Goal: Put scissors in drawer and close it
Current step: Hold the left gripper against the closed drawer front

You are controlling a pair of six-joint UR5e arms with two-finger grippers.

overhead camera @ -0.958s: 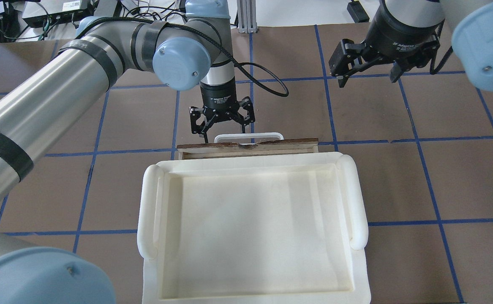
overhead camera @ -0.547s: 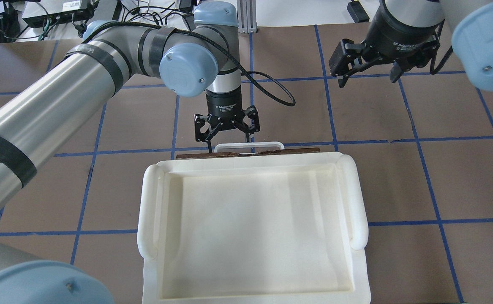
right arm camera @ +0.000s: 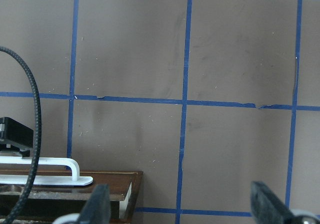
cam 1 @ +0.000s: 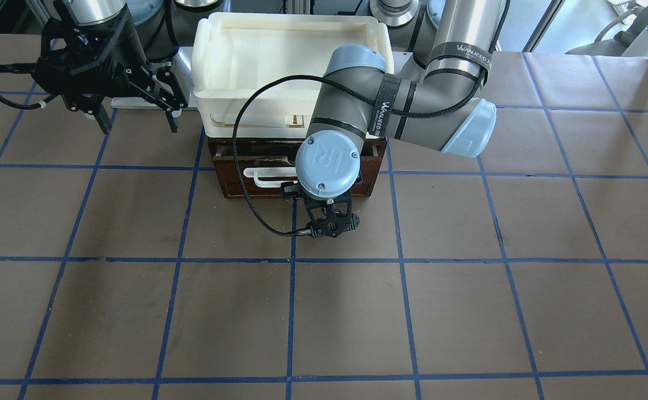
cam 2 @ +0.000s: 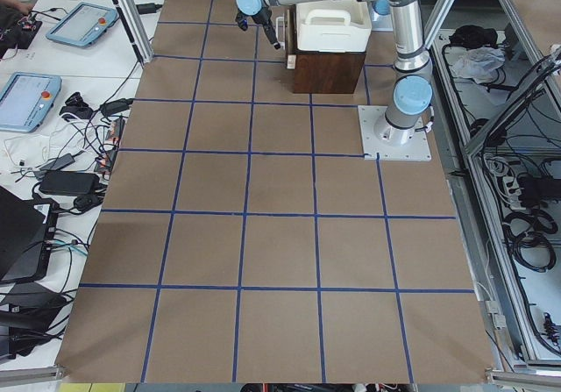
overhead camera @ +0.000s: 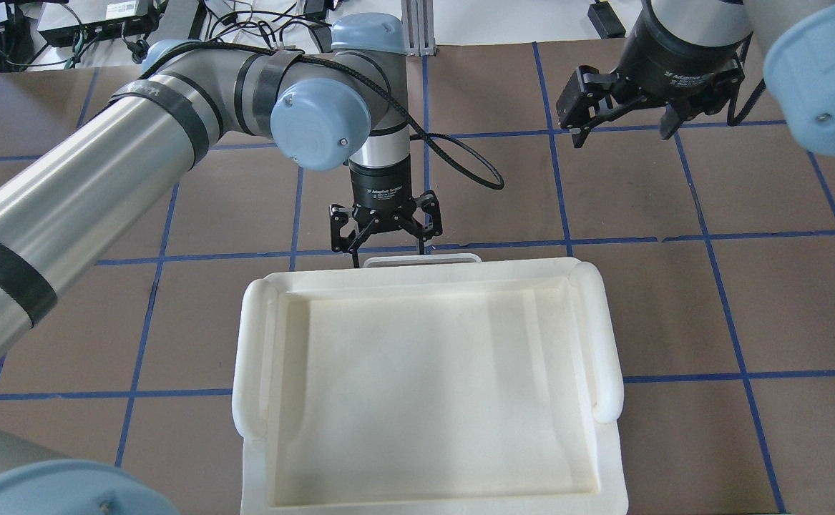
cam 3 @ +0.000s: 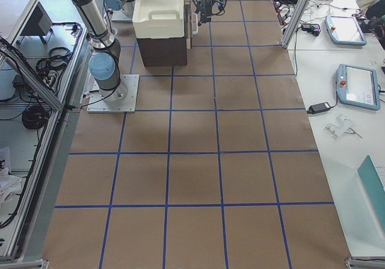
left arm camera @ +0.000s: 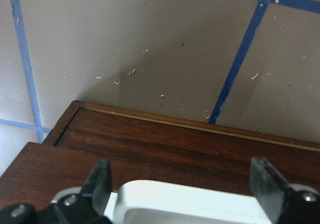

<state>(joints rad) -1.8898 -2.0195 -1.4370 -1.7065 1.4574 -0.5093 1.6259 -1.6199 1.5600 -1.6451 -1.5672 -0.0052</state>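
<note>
Heads up, you won't spot the scissors in any view right now. My guess is they're already inside the drawer [left arm camera: 165, 149], since nothing's lying out on the table [cam 1: 468, 311] and neither gripper is carrying anything.

Your left gripper [overhead camera: 387, 243] sits low, right at the drawer front, with its fingers [left arm camera: 100, 184] spread wide either side of the white bar handle [overhead camera: 423, 258]. It's not pinching the bar, more straddling it, which makes sense for a shove inward rather than a pull.

From overhead, only that handle pokes out past the rim of the white tray [overhead camera: 417, 282] stacked on top, so the drawer looks shut or very nearly. I can't tell if it's fully flush, though; the right wrist view hints at a thin pale edge at the corner.

Your right gripper [overhead camera: 621, 125] hangs up high, well off to the side, jaws wide and empty, just parked out of the way.
</note>
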